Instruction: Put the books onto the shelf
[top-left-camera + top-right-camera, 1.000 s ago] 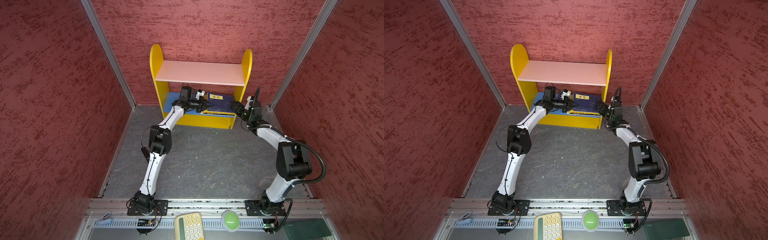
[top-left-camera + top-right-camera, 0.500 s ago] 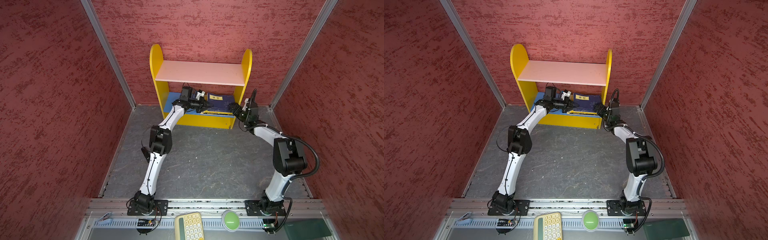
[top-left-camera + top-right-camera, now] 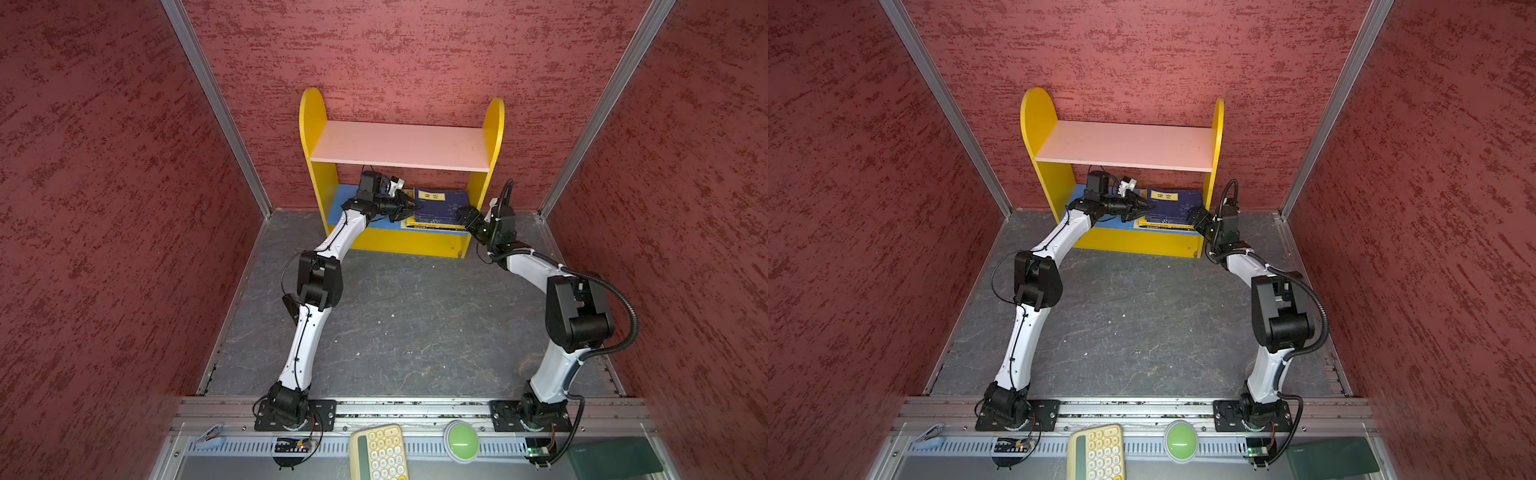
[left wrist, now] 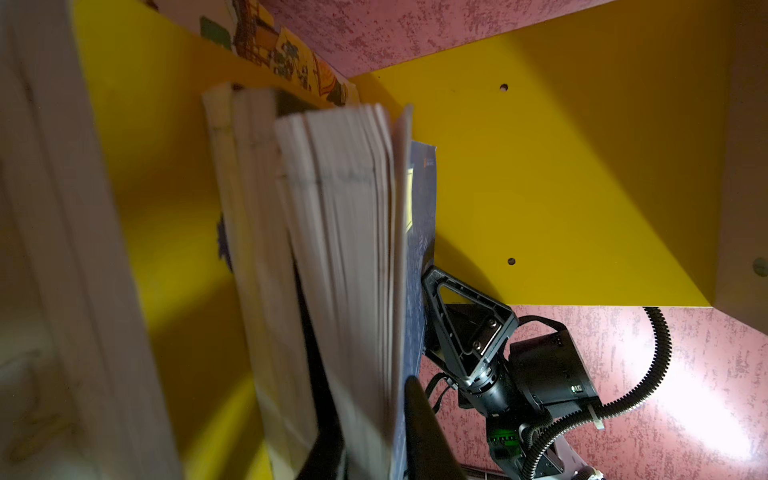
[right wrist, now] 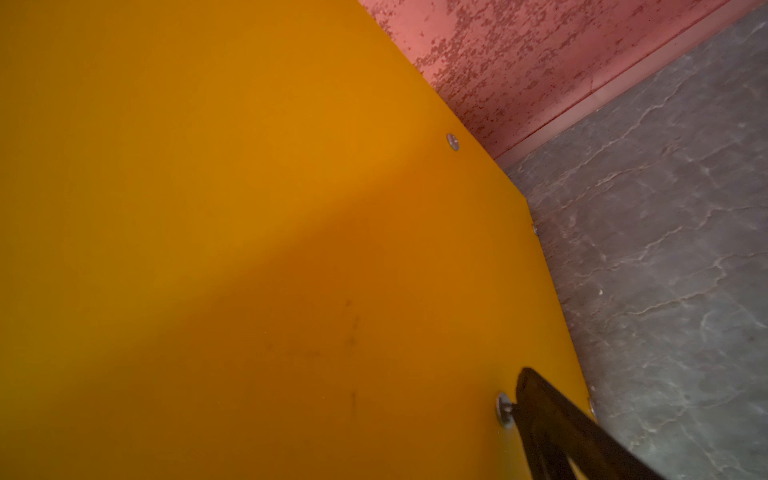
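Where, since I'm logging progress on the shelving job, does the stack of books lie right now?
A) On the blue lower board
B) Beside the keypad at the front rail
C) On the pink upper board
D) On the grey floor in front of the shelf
A: in both top views the books lie stacked flat on the blue lower board of the shelf, toward its right side.

Rough red plaster walls (image 3: 415, 50) are closing in on the left, right and far sides, the far one glowing a little brighter. Bare aluminium posts (image 3: 216, 108) are running up the two far corners. A grey, veined floor (image 3: 415, 324) is lying between them. Along the near edge a metal rail (image 3: 415, 409) is stretching across, with a pale yellow keypad (image 3: 380, 453), a round green button (image 3: 460, 440) and a dark green slab (image 3: 611, 457) sitting just in front.
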You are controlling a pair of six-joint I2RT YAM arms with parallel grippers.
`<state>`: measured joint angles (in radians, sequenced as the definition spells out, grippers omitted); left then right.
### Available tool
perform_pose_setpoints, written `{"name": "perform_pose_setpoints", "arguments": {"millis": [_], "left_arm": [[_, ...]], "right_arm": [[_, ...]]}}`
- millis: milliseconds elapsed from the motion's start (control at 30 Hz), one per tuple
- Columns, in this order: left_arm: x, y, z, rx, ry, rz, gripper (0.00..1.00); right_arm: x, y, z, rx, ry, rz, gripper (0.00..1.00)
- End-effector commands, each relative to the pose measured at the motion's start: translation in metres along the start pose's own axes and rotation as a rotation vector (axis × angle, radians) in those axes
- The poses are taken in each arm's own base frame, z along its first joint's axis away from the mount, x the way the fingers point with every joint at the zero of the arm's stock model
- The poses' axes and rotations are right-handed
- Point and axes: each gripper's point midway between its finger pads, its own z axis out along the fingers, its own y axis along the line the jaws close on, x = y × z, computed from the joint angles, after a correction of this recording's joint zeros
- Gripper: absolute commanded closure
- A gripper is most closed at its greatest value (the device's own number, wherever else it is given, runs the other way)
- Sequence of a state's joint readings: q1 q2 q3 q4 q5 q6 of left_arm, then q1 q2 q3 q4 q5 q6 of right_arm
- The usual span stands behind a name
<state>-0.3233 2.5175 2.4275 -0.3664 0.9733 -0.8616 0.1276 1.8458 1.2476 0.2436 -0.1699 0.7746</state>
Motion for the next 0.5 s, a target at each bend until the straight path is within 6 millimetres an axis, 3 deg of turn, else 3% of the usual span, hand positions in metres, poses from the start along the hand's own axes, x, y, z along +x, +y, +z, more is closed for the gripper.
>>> {"name": "perform_pose_setpoints", "arguments": {"millis": [0, 200, 467], "left_arm": [[-0.016, -0.002, 0.001, 0.007, -0.064, 0.023, 0.76], [-0.023, -0.005, 0.001, 0.025, -0.089, 0.027, 0.77], [-0.013, -0.001, 0.011, 0.015, -0.063, 0.012, 0.80]], "right_arm": [[0.006, -0.023, 0.005, 0.072, -0.010, 0.020, 0.01], [0.006, -0.024, 0.002, 0.076, -0.015, 0.029, 0.01], [0.003, -0.024, -0.002, 0.086, -0.030, 0.027, 0.01]]}}
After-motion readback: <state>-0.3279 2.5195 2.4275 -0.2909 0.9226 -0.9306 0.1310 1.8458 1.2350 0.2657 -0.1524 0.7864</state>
